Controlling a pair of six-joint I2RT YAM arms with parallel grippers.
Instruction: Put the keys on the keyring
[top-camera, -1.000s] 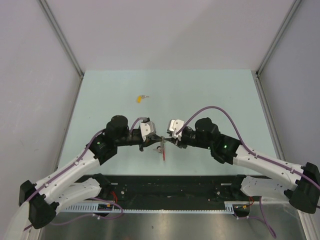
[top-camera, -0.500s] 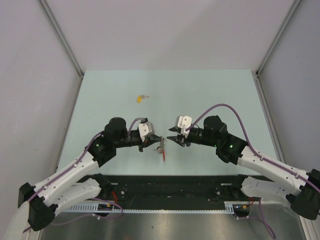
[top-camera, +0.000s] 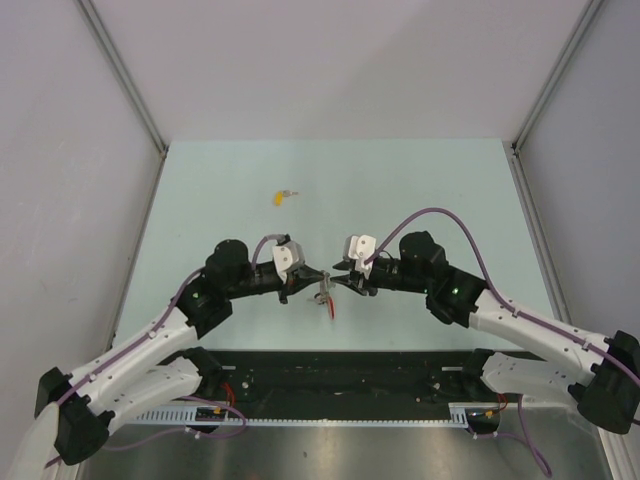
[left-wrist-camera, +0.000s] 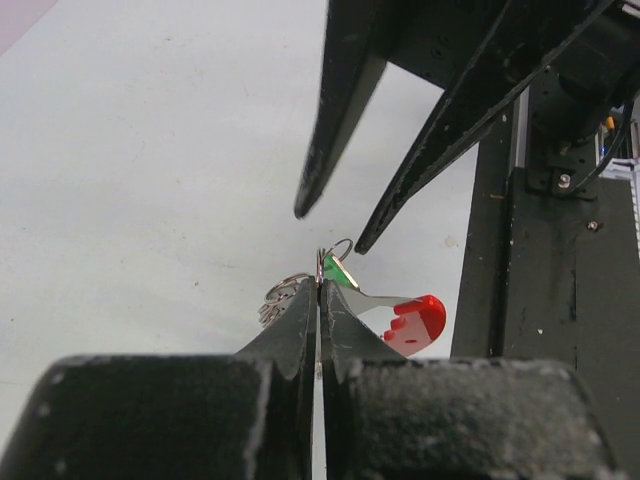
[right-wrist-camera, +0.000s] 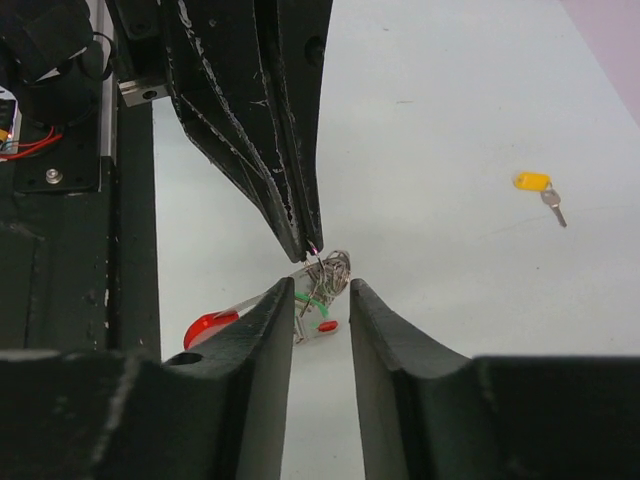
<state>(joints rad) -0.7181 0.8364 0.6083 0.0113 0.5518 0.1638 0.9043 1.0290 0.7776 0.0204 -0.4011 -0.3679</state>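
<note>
1. Now the left gripper (left-wrist-camera: 319, 288) is pinched shut on the keyring (left-wrist-camera: 283, 293).
2. Facing it, the right gripper (right-wrist-camera: 320, 288) stands a quarter open, jaws astride the green key (right-wrist-camera: 318, 302).
3. Close gently on the green head; hold the ring steady.
4. The yellow key (right-wrist-camera: 532, 181) lies well apart.

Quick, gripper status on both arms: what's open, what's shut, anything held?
Left gripper: shut, pinching the keyring at its tips.
Right gripper: open, holding nothing.
</note>
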